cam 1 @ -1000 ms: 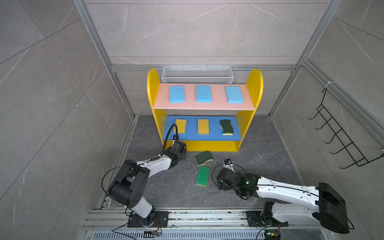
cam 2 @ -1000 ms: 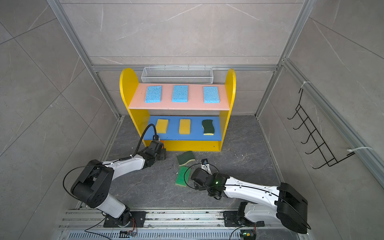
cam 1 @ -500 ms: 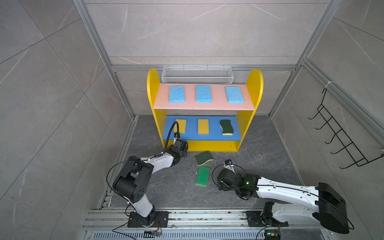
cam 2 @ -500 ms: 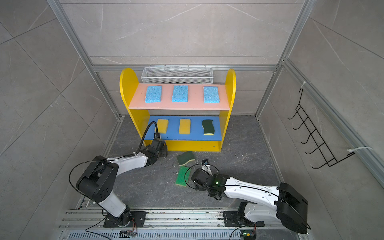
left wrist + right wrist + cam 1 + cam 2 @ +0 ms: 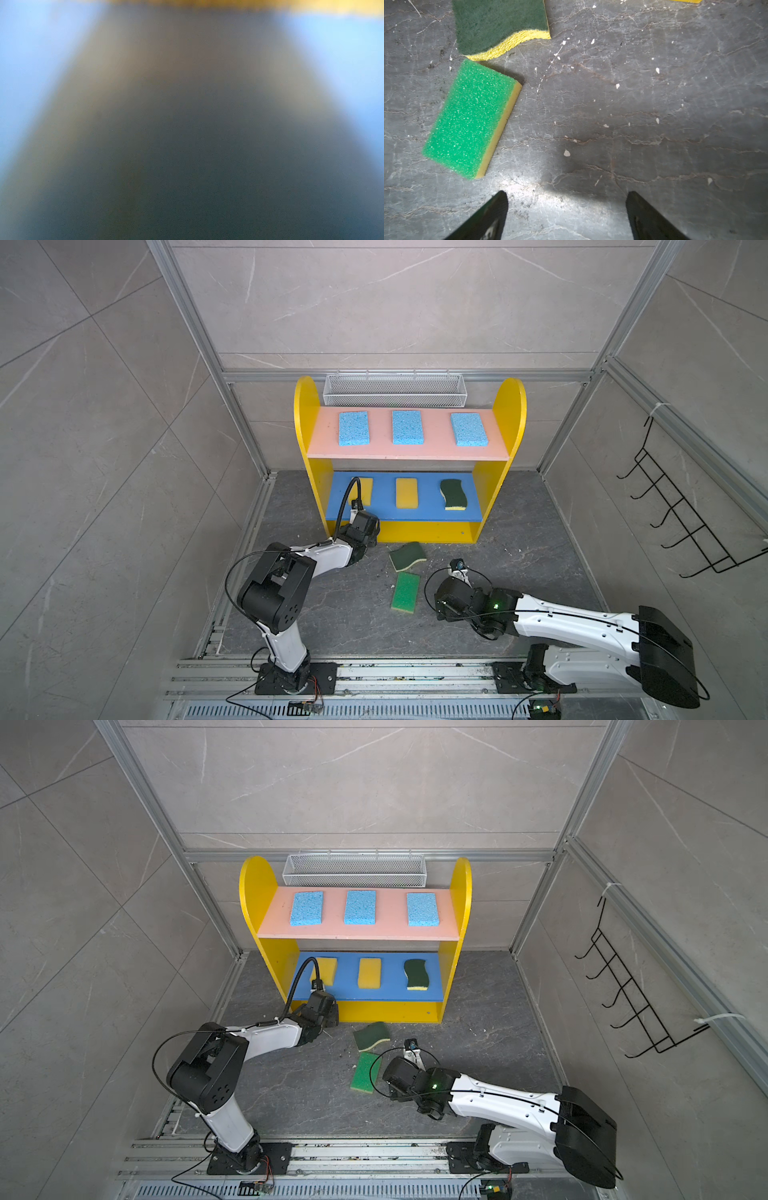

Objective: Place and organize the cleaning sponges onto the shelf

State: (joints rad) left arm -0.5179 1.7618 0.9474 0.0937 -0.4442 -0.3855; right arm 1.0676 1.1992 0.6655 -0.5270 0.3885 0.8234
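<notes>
While the left gripper (image 5: 369, 531) sits at the front of the shelf (image 5: 306, 418), low by its left side, both top views hide its jaws, so I cannot tell whether it clasps anything. Three light blue sponges (image 5: 407, 427) lie in a row on the shelf's pink upper board (image 5: 432, 448). Two yellow sponges (image 5: 406, 492) and a dark-green wavy sponge (image 5: 453, 494) lie on its blue middle board (image 5: 428, 512). On the floor (image 5: 478, 1011), just in front of the shelf, lies a second wavy sponge (image 5: 371, 1036), with the bright green sponge (image 5: 365, 1072) just on the near side of it. The right gripper (image 5: 390, 1083) hovers beside that one.

The left wrist view is only a blur of blue, grey and yellow.

In the right wrist view the right gripper (image 5: 566, 197) is spread wide and empty over bare floor, its fingertips (image 5: 496, 207) apart from the bright green sponge (image 5: 471, 118).
</notes>
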